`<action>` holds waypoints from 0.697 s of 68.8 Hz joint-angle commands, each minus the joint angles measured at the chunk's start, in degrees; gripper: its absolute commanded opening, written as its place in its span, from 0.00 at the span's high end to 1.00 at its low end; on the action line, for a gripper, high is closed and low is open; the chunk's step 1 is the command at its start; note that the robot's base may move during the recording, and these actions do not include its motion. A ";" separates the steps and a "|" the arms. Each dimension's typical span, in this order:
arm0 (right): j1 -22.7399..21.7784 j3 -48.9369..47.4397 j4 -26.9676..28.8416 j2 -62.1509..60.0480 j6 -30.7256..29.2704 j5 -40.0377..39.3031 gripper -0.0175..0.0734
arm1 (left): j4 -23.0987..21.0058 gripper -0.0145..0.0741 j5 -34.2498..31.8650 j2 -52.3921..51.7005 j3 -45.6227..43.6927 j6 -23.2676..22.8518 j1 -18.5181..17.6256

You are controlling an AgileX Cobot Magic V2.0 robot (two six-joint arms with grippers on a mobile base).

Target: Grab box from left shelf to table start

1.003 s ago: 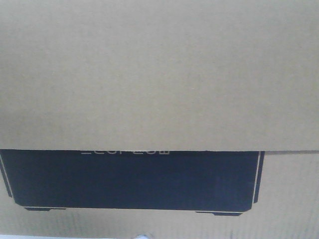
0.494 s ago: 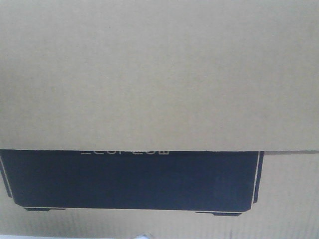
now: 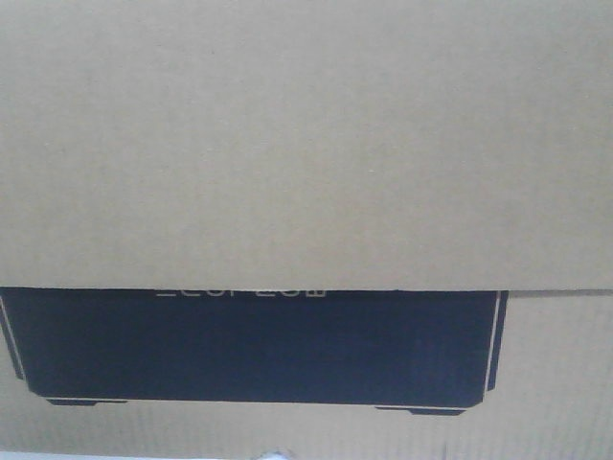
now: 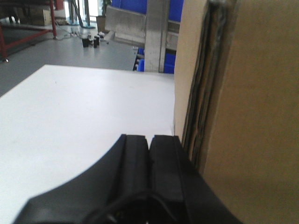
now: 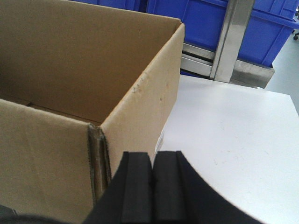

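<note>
With its fingers pressed together on nothing, the left gripper sits beside the box on the table. Likewise closed and empty, the right gripper is at the box's near right corner. Far behind stands the left shelf with blue bins.

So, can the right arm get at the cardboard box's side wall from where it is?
Probably yes. The right gripper, fingers closed together, sits right beside the open cardboard box at its corner, and nothing lies between them. The white table next to it is bare.
</note>
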 commanded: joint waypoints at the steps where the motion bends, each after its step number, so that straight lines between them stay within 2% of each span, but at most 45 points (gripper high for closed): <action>1: -0.30 -1.41 -1.28 0.75 -0.10 -5.17 0.75 | -0.25 0.95 -6.96 -0.97 -0.09 -0.13 -0.95; 48: -0.30 -1.41 -1.28 0.75 -0.10 -5.17 0.75 | -0.25 0.95 -6.96 -0.97 -0.09 -0.13 -1.10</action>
